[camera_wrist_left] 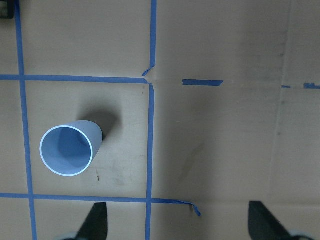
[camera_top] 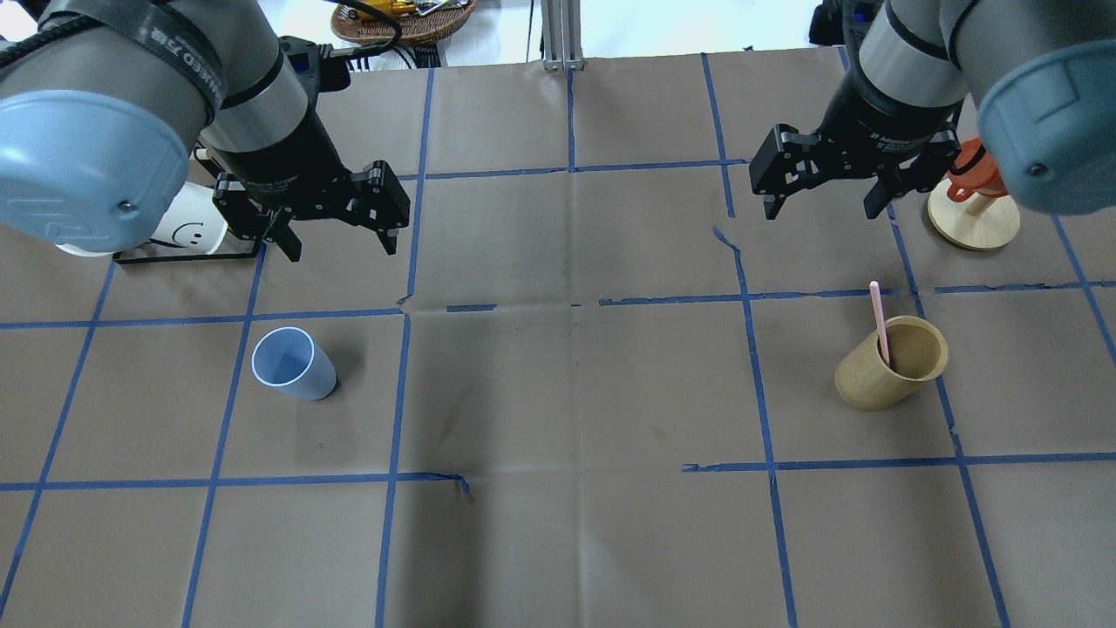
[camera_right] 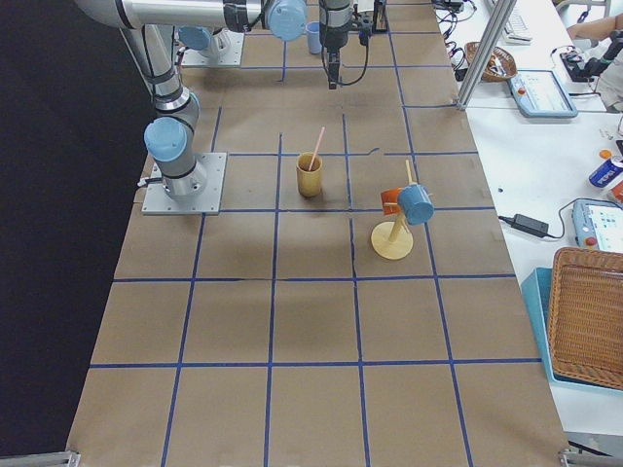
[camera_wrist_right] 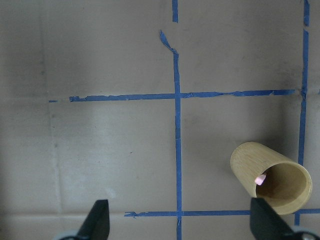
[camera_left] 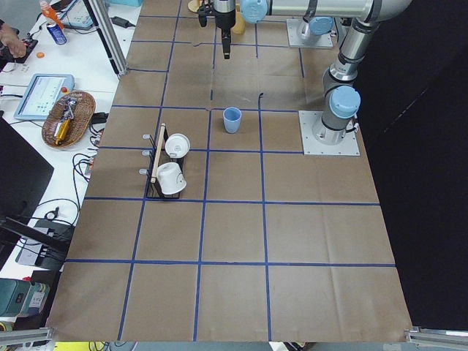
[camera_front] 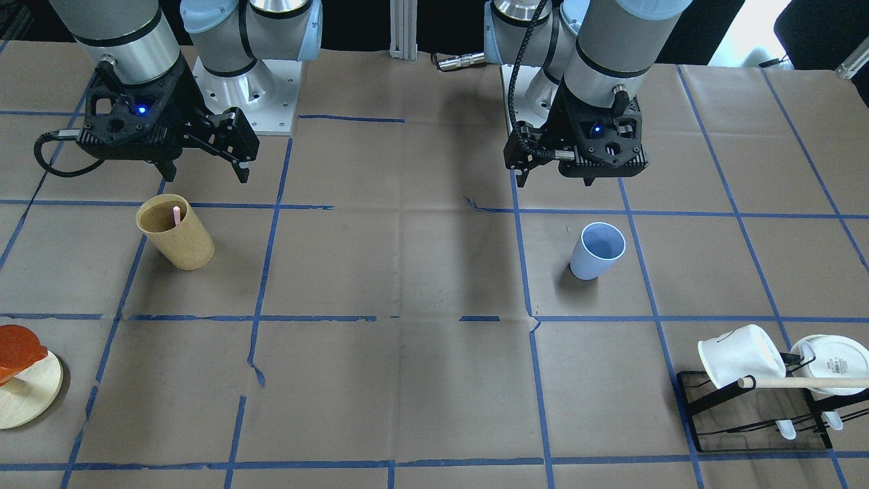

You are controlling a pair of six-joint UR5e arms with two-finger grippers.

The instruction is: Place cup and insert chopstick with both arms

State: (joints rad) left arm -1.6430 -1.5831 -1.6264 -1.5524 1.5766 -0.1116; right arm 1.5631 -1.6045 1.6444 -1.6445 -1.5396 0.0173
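Here, two arms are hanging over the bench (camera_top: pixel 567 392), which is carrying a grid of blue tape. The left end effector (camera_top: pixel 342 249) and the right end effector (camera_top: pixel 819 209) are both holding their fingers spread wide, gripping nothing. One blue cup (camera_top: pixel 292 365) is standing upright inside a taped square on the robot's left, apart from the left end effector. One bamboo cup (camera_top: pixel 889 365) is standing on the robot's right, and one pink chopstick (camera_top: pixel 879 324) is leaning inside it with its upper end rising above the rim. Two white cups are sitting on a black rack (camera_front: pixel 706 397); one white cup (camera_top: pixel 193 231) is showing a drawn smiley face (print on the other is too small to read). One wooden stand (camera_right: pixel 394 238) is holding one orange and one blue cup.
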